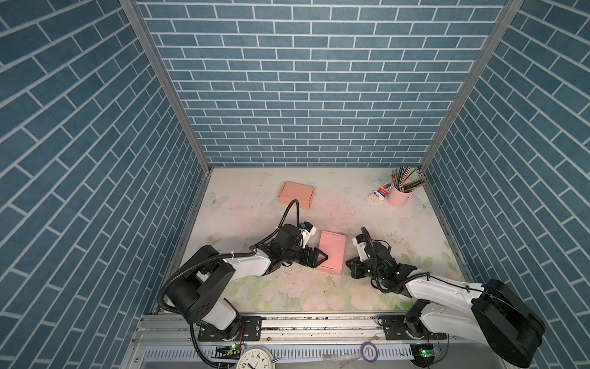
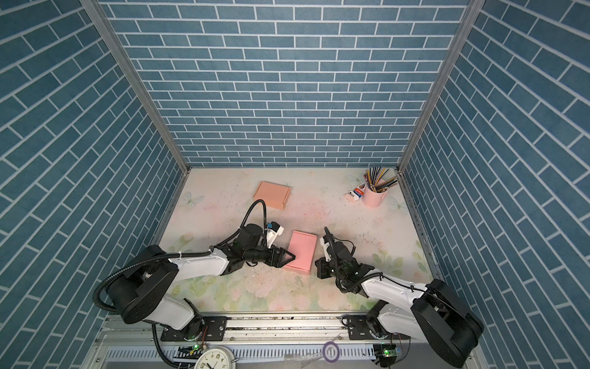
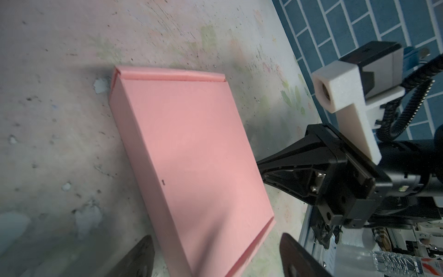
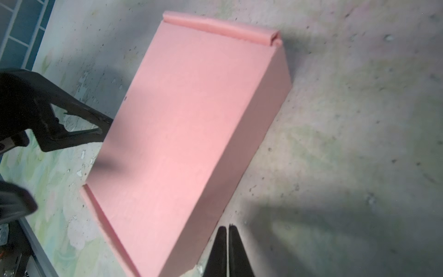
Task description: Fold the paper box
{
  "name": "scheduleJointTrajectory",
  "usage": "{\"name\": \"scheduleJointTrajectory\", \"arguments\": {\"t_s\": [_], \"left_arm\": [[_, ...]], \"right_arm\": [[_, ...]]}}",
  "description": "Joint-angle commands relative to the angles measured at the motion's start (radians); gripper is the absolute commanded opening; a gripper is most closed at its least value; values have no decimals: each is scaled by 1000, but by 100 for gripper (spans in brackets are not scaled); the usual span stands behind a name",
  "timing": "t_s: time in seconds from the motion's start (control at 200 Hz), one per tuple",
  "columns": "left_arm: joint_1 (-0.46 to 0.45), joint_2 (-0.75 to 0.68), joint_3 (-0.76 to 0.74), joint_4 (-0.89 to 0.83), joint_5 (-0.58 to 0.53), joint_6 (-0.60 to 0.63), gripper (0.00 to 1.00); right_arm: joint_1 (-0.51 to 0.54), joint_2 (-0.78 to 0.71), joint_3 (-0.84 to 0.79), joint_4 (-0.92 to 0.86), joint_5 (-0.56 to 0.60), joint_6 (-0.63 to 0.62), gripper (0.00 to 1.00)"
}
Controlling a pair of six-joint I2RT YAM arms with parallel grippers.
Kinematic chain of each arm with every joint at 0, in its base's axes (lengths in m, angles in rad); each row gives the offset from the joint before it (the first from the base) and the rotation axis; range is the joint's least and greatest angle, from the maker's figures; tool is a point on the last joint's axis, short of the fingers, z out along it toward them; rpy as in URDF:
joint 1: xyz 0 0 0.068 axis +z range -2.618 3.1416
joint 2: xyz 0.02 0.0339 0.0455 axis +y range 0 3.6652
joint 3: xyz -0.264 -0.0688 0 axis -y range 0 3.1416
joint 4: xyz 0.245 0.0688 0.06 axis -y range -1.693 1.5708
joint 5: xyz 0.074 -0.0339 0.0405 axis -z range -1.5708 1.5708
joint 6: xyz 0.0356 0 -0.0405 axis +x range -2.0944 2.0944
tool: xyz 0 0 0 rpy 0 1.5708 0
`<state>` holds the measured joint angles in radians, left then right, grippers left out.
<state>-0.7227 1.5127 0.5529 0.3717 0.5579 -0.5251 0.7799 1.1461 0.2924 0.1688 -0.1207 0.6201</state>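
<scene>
Judging by the shut lid of the pink box (image 1: 332, 252), I am taking the folding as done. It is lying on the tabletop (image 1: 255, 287) between my left fingers (image 3: 142, 254), spread wide at its left edge, and my right fingers (image 4: 221, 251), pressed together just beside it. Next: backing off without nudging it. Farther off, a peach box (image 1: 297, 195) is sitting closed; a pink cup (image 1: 397, 199) is holding pencils (image 1: 405, 179).

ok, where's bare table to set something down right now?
Widest bare table is at the back, between the orange box and pencil cup. Also free: from the right gripper to the right wall, and the front strip by the rail. Crowded: the middle, with the left gripper and right gripper flanking the pink box.
</scene>
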Motion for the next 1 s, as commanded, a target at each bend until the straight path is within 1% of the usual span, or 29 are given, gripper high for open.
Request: {"name": "scheduleJointTrajectory", "arguments": {"t_s": [0.0,0.13,0.275,0.525,0.665,0.835,0.995], "left_arm": [[-20,-26,-41,42,-42,-41,83],[-32,-10,-51,52,-49,-36,83],[-69,13,-36,54,-52,-32,82],[-102,30,-48,84,-46,-48,78],[-131,39,-53,99,-49,-59,77],[-137,30,-81,141,-41,-85,76],[-135,-1,-95,115,-58,-73,75]], "right_arm": [[46,-23,-15,-65,69,75,8],[69,-30,-25,-72,81,92,8],[85,-22,-25,-68,84,99,8],[108,38,-16,-10,65,113,8],[146,68,6,4,79,125,8],[176,94,17,37,77,142,7],[185,78,6,23,97,151,7]]}}
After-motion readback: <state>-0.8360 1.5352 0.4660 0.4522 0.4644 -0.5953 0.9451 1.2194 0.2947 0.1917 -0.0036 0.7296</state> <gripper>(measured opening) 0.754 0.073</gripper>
